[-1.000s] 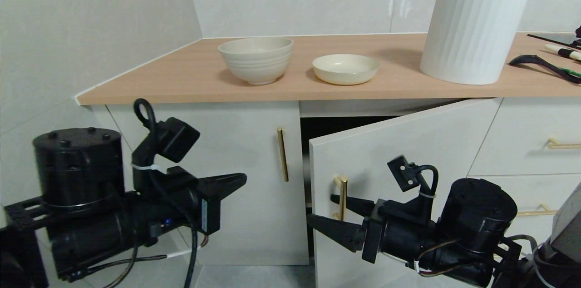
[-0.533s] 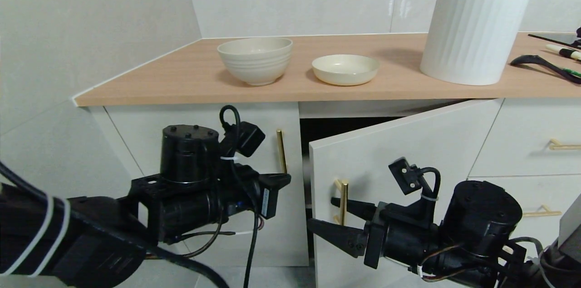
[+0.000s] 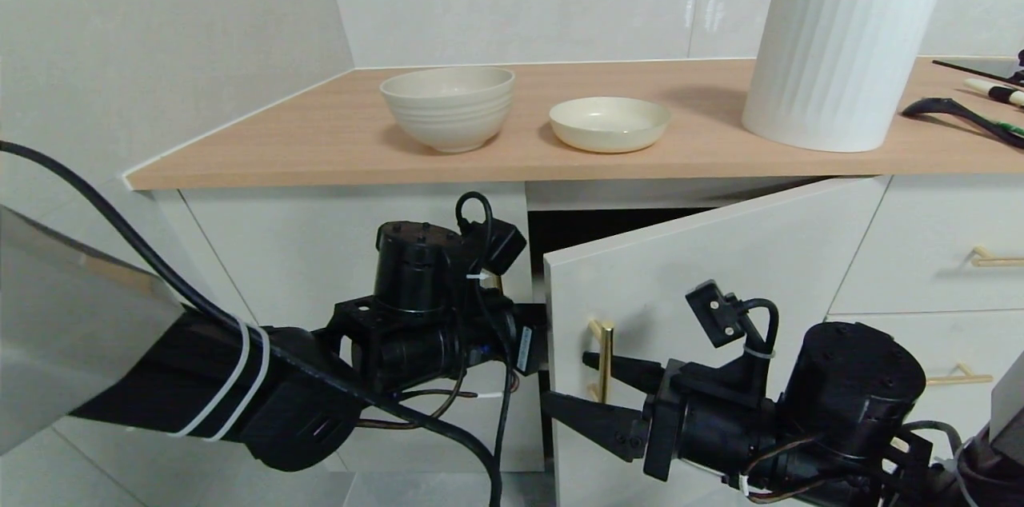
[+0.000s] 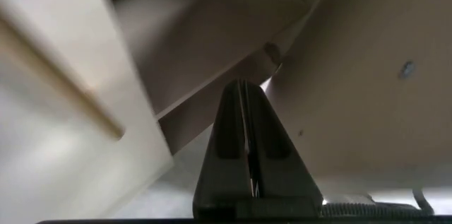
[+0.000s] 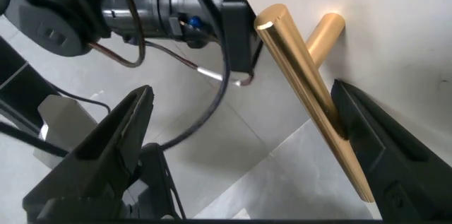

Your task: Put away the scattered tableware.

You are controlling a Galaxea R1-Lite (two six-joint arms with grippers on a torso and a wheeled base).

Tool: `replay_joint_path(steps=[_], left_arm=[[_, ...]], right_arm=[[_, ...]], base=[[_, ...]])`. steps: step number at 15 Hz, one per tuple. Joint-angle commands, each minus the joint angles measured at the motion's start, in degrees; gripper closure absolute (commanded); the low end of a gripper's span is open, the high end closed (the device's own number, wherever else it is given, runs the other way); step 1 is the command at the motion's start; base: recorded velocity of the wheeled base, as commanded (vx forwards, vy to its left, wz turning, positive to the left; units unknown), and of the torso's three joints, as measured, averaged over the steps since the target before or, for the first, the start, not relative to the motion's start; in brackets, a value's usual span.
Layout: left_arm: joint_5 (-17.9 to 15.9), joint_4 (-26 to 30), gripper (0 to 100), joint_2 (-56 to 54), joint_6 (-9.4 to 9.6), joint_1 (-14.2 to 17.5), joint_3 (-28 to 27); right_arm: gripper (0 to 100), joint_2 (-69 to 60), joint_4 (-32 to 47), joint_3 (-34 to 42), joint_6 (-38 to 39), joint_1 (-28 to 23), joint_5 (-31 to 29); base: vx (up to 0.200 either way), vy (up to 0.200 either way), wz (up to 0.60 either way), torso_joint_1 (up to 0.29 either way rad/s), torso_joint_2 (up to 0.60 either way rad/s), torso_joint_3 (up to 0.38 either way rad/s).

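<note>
Sitting on counter (image 3: pixel 320 147): ribbed cream bowl (image 3: pixel 448 105) | left pincer (image 4: pixel 241 90) together | right pincer (image 3: pixel 568 381) apart

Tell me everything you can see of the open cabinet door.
The door is a flat, matte white panel under the counter, hinged on its right side and standing partly open, with a dark gap beside it. A short gold bar handle stands upright near its free edge. The right end effector is open, one finger on each side of the handle; contact is unclear. The shut left end effector points into the gap.
</note>
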Motion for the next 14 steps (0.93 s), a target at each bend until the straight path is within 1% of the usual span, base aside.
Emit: replay_joint_path(steps=[1, 6, 9, 11, 13, 14], left_arm=[[0.1, 0.0, 100, 0.2, -0.02, -1.2, -0.3], [0.2, 0.0, 100, -1.6, -0.11, -3.7, 0.6], [0.4, 0.0, 100, -1.6, -0.02, -4.5, 0.7], [0.4, 0.0, 100, -1.8, -0.02, -4.6, 0.7], [0.4, 0.0, 100, -1.8, 0.07, -4.7, 0.8], [0.5, 0.0, 100, -1.7, 0.07, -4.7, 0.8]], right_arm=[[0, 0.2, 0.1, 0.0, 0.0, 3.9, -0.1], [0, 0.2, 0.1, -0.1, 0.0, 3.6, -0.2], [0, -1.0, 0.1, -0.1, -0.1, 0.9, -0.3], [0, -3.9, 0.1, 2.3, -0.4, -2.2, -0.4], [0, -4.3, 0.1, 2.9, -2.0, -4.1, -0.4], [0, -4.1, 0.1, 3.0, -3.9, -6.3, -0.3]], base=[[0.000, 0.000, 0.00, 0.000, 0.00, 0.000], [0.000, 0.000, 0.00, 0.000, 0.00, 0.000], [0.000, 0.000, 0.00, 0.000, 0.00, 0.000], [0.000, 0.000, 0.00, 0.000, 0.00, 0.000], [0.000, 0.000, 0.00, 0.000, 0.00, 0.000], [0.000, 0.000, 0.00, 0.000, 0.00, 0.000]])
